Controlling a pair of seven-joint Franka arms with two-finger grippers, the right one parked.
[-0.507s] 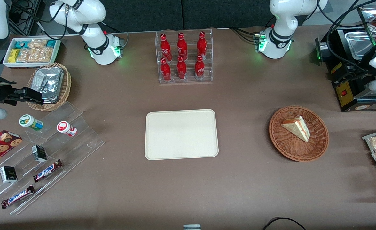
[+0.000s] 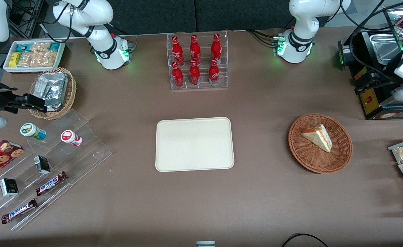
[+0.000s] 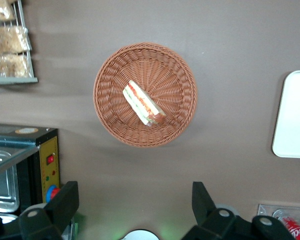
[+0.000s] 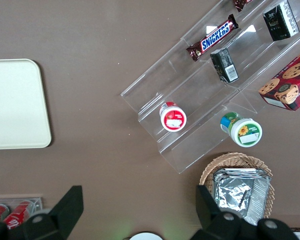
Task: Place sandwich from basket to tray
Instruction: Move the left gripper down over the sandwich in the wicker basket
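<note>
Pale-bread sandwich (image 3: pixel 143 104), red-green filling edge, lies in wicker basket (image 3: pixel 177 70); claw (image 3: pixel 135 206) high above, fingers spread

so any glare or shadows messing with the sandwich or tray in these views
Front view: even light; the sandwich in the basket is crisp, the tray pale with only a thin edge shadow. Left wrist view: the sandwich's filling reads clearly; soft shadow bands cross the table; the open end effector is dark, above bare table beside the basket. Right wrist view: the foil packets glint mildly.

Brown table (image 2: pixel 266 192); on it tray (image 2: pixel 194 144); basket (image 2: pixel 342 151); bottle rack (image 2: pixel 198 61)
</note>
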